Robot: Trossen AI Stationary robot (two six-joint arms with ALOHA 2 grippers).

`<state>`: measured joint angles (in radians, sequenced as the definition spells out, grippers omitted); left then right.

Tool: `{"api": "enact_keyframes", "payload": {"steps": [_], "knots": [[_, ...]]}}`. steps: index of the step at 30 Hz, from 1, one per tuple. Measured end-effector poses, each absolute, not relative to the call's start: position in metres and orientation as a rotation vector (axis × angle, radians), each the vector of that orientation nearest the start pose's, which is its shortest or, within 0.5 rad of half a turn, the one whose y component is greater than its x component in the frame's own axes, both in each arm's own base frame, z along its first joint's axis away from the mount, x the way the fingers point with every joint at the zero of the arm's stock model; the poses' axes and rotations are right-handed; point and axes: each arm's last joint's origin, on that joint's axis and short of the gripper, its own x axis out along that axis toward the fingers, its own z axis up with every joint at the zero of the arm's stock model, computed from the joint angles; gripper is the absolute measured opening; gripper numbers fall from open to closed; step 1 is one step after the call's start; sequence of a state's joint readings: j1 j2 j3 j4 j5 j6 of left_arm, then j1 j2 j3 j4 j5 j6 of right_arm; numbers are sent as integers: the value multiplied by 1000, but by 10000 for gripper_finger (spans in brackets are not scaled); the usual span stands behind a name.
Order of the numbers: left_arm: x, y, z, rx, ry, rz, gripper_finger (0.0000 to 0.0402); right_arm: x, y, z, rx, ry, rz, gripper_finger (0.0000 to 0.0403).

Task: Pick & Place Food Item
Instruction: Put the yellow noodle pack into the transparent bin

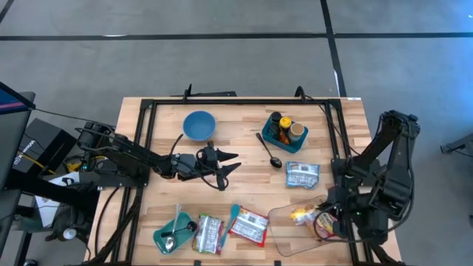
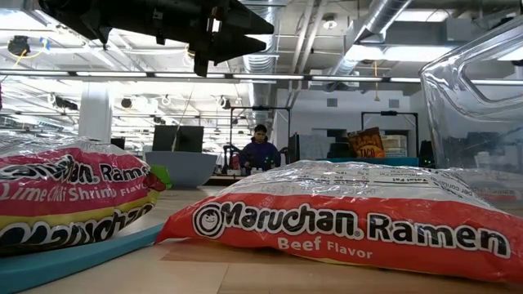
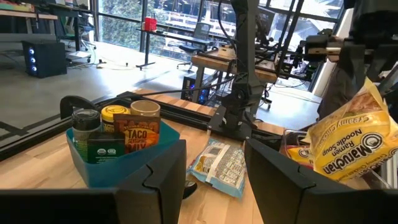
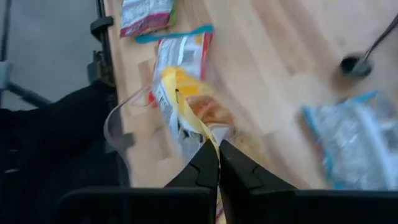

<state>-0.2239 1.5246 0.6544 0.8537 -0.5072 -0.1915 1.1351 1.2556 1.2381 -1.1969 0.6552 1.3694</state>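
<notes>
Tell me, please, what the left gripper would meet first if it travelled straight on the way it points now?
Probably the right arm or its stand, straight beyond the open left gripper; the black spoon lies lower down, though depth is unclear.

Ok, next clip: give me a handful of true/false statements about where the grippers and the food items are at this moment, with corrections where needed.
1. The right gripper is shut on the yellow ramen packet. True.
2. The blue bowl holds the black spoon. False: the black spoon lies on the wood beside the teal bin, and no spoon shows in the bowl.
3. The left gripper is over the middle of the table, holding nothing. True.
4. The teal bin is empty. False: it holds jars and a taco mix box.
5. The Beef Flavor ramen stands upright. False: it lies flat on the table.
</notes>
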Motion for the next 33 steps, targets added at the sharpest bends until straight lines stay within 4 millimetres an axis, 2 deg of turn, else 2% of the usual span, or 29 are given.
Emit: {"api": "enact_keyframes", "payload": {"steps": [11, 25, 33], "knots": [[300, -54, 217, -184, -12, 284, 159, 87, 208, 328, 545, 847, -69, 0], [300, -54, 217, -184, -12, 284, 159, 85, 216, 316, 628, 855, -105, 0], [300, -54, 217, -184, -12, 284, 159, 78, 229, 308, 665, 876, -125, 0]]}}
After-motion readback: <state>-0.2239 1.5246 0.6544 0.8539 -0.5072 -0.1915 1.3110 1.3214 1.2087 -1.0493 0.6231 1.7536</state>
